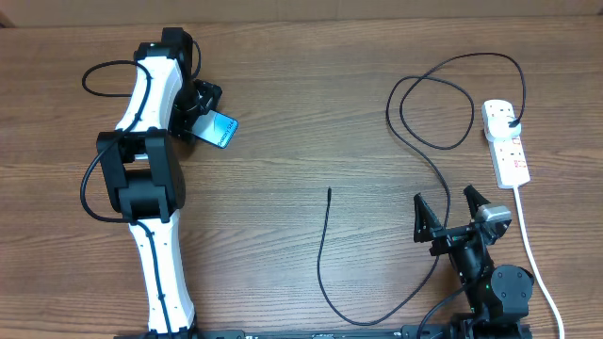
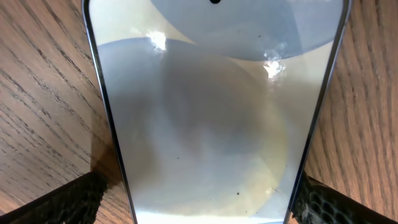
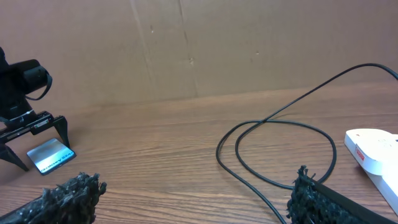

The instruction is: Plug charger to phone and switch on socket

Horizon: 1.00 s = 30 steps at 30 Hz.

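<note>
Glossy teal phone (image 1: 220, 130) sits between the wide-open fingers of my left claw (image 2: 199, 208), so an off-centre squeeze could skid it over the worktop (image 1: 311, 94), away from the charger (image 1: 321, 245) tip to its right; my right claw (image 1: 443, 198) gapes empty too.

The phone (image 2: 211, 124) fills most of the frame, with the wooden surface (image 2: 43, 93) visible to its left and right. Its glossy face carries pale, blurred reflections and two bright glints. Dark edges run down both sides. Black textured fingers (image 2: 56, 202) occupy the near left and near right corners, spread wide, one on either side of the phone.
</note>
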Tool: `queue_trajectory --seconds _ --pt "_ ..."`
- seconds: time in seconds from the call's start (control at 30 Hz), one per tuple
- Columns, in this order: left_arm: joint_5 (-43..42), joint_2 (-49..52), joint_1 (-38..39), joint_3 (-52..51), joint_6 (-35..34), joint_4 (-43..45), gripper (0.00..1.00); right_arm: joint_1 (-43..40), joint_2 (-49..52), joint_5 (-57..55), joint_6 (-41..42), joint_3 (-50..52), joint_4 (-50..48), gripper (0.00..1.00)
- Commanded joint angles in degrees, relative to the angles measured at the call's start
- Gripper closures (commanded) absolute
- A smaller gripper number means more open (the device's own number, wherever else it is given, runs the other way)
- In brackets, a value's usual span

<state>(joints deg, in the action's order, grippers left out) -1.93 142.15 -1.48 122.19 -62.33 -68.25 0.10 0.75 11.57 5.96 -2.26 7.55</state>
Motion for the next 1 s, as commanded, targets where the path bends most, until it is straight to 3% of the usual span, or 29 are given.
queue_trajectory --seconds 0.0,0.43,0.63,0.97 --pt "-2.6 3.8 0.9 -1.1 -1.2 -0.2 0.0 0.2 -0.3 -0.6 -0.2 0.3 -0.2 0.0" --pt "-2.5 3.8 1.0 -1.1 -1.2 -0.3 0.0 0.2 -0.3 -0.6 -0.2 0.3 -0.2 0.0" --pt "-2.5 3.8 1.0 -1.1 -1.2 -0.3 0.07 0.2 -0.3 -0.6 -0.2 0.3 -0.2 0.0" --pt "-2.3 3.8 1.1 -1.1 -1.2 -0.2 0.07 0.2 -0.3 -0.6 -0.2 0.3 -0.2 0.0"
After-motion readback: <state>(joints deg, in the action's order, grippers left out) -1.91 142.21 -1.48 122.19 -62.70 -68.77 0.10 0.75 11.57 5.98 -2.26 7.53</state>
